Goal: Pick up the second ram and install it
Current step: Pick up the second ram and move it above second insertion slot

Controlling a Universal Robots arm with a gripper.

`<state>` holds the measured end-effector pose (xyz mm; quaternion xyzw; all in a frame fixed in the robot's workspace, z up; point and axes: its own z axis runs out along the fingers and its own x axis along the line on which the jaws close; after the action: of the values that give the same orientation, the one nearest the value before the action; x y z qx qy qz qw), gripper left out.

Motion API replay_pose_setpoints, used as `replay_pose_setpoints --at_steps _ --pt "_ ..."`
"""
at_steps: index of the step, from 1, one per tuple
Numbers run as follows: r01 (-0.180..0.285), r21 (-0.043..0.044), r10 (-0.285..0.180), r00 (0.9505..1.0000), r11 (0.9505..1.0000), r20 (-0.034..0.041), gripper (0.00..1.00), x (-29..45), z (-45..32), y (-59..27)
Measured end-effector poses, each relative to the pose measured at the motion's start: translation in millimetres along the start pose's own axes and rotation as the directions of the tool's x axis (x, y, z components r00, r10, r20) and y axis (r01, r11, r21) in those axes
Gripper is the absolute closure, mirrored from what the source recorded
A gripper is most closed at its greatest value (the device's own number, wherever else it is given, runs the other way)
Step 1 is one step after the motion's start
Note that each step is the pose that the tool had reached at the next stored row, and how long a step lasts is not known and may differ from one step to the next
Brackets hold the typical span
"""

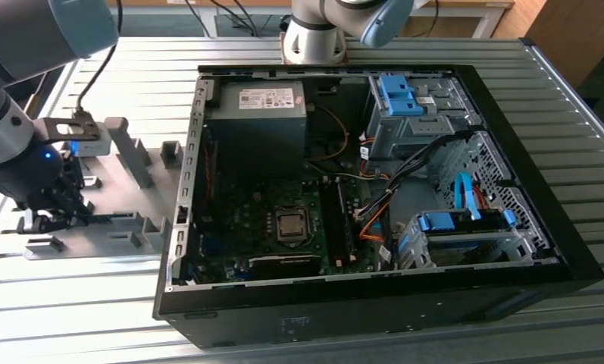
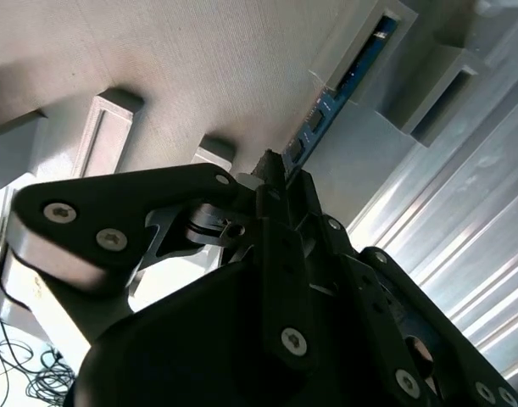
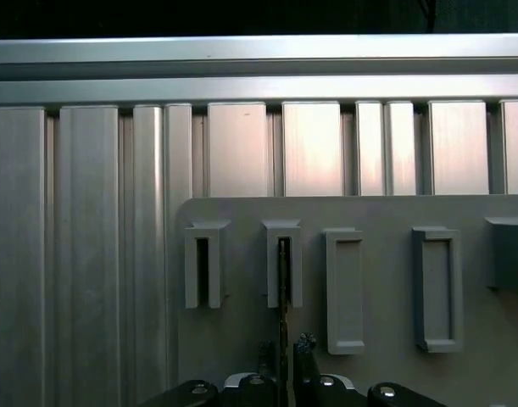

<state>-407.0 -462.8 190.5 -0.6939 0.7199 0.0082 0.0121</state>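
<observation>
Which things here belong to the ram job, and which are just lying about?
Job: second ram, claw at it, grey fixture holding it, motherboard in open computer case.
Lying about: power supply, blue drive-bay latches, orange cables, slatted table.

One end of the second ram [image 2: 322, 112] is hidden behind the end effector [image 2: 280, 170].

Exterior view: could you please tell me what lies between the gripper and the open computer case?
In the exterior view, the grey fixture plate with its upright blocks lies between the gripper and the computer case.
</observation>
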Motion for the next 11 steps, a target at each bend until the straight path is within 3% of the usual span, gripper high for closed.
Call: replay_pose_setpoints --at_steps 5,6,11 --pt "0.0 0.0001 0.0 1.0 1.0 0.0001 0.78 0.0 0.5 0.0" --pt "0.0 0.0001 0.0 1.0 1.0 0.0001 0.85 0.0 0.5 0.0" --pt "0.0 0.0001 0.0 1.0 1.0 0.0001 0.86 0.0 0.6 0.0"
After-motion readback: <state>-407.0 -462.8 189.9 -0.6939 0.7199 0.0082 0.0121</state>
